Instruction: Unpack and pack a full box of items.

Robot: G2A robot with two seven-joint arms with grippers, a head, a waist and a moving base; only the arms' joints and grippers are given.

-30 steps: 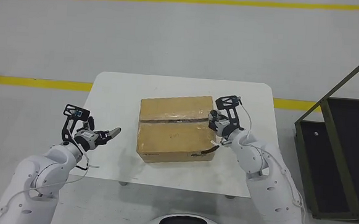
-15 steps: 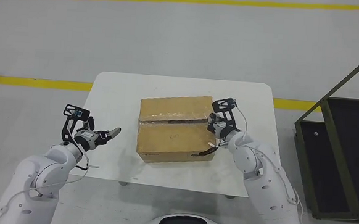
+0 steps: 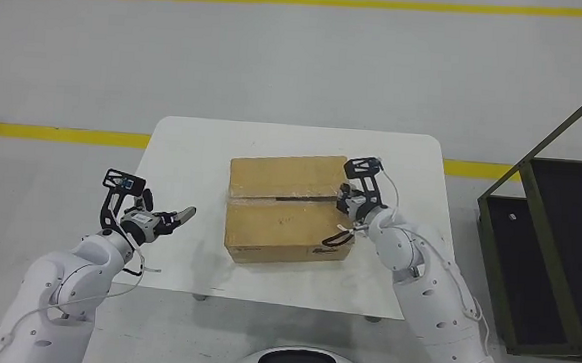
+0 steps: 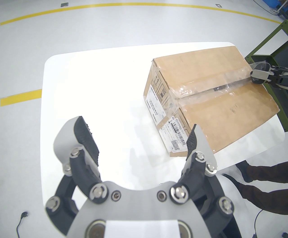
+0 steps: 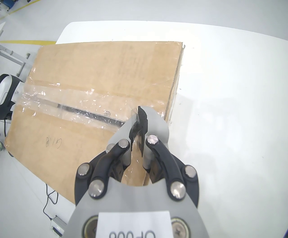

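Observation:
A closed cardboard box (image 3: pixel 284 211) sits in the middle of the white table (image 3: pixel 187 160), its top seam sealed with clear tape (image 5: pixel 74 106). My right gripper (image 3: pixel 347 207) is at the box's right end, at the end of the seam. In the right wrist view it (image 5: pixel 137 120) is shut on a loose end of the tape at the box (image 5: pixel 101 74) edge. It also appears in the left wrist view, my right gripper (image 4: pixel 258 76) at the far end of the box (image 4: pixel 213 94). My left gripper (image 3: pixel 182 216) (image 4: pixel 137 130) hangs open near the table's left front edge, apart from the box.
A green metal rack (image 3: pixel 554 228) stands on the floor to the right of the table. Bare table surface lies left of the box and behind it. Yellow lines (image 3: pixel 53 133) run across the floor.
The right gripper has shifted slightly at the box's right end, and the box has turned and slid a little to the right. The left arm has stayed still.

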